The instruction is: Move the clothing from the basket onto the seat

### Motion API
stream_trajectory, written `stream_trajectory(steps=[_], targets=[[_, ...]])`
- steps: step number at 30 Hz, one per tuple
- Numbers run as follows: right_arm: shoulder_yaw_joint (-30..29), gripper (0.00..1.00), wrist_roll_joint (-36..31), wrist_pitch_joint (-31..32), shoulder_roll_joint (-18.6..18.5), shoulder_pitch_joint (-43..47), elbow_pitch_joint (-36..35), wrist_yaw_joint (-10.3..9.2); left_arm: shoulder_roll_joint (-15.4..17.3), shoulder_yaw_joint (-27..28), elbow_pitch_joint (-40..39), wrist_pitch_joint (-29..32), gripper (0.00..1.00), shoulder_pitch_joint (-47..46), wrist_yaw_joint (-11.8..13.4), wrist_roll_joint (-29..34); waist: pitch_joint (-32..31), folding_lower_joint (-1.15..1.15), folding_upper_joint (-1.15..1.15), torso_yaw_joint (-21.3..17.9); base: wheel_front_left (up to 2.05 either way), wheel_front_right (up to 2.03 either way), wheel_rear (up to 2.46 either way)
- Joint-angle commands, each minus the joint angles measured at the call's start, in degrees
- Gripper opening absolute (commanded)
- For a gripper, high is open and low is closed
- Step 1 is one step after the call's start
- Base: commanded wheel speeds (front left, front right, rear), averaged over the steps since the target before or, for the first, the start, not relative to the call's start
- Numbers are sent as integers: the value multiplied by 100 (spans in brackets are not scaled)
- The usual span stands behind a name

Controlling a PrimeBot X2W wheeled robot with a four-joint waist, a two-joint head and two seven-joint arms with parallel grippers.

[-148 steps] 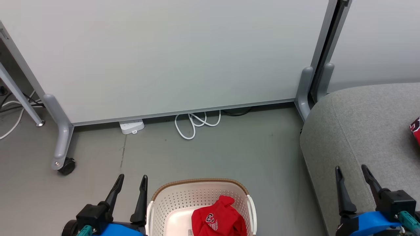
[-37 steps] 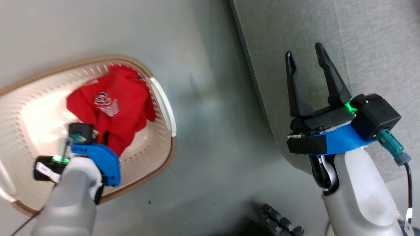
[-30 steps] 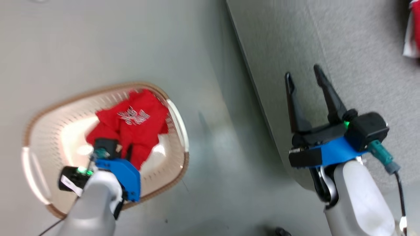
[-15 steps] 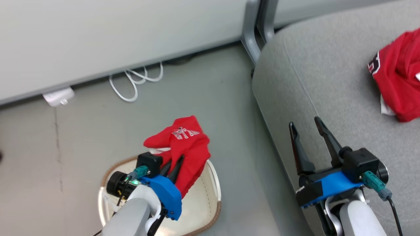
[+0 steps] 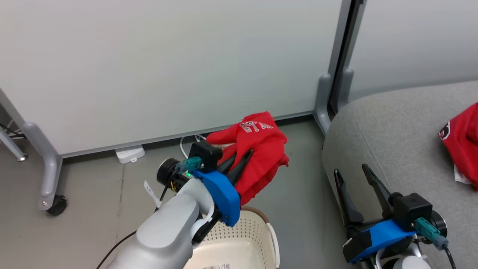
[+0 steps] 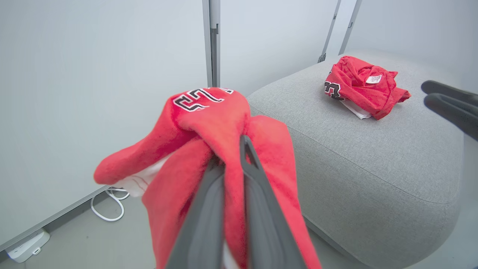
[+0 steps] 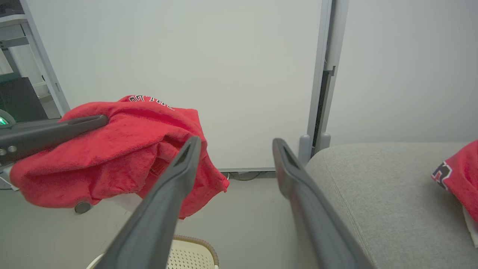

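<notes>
My left gripper (image 5: 241,157) is shut on a bright red jersey (image 5: 261,145), which hangs bunched around the fingers in the air above the floor, left of the seat. In the left wrist view the same jersey (image 6: 209,127) drapes over both fingers (image 6: 251,168). The cream basket (image 5: 239,243) sits on the floor below my left arm, its inside bare where it shows. A second red jersey (image 5: 463,144) lies crumpled on the grey seat (image 5: 396,127). My right gripper (image 5: 353,172) hovers open over the seat's left edge, nothing between its fingers.
A pale partition wall (image 5: 168,67) on grey wheeled legs (image 5: 48,179) stands behind. A white power strip (image 5: 129,154) and a looped white cable (image 6: 108,205) lie on the floor at its base. Open grey floor lies between basket and seat.
My left gripper has lifted the red jersey out of the basket and carried it up and rightward toward the seat. The head camera has tilted up. The right gripper stays open.
</notes>
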Motion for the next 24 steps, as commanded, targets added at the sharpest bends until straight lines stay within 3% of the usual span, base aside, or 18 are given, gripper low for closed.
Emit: stream_trajectory(steps=[1, 17, 24], targets=[[2, 100, 5, 9, -2, 83, -31, -6, 10, -62, -52, 16, 0, -121, -22, -60, -115, 1, 0, 106, 0, 0, 0], [185, 100, 44, 74, -2, 144, 2, -6, 11, -777, -72, -14, 0, -492, 173, -742, -140, 1, 0, 74, 0, 0, 0], [526, 100, -493, 244, -20, -255, 264, -6, 11, -988, 7, -104, 0, -564, 193, -941, -79, 1, 0, 48, 0, 0, 0]])
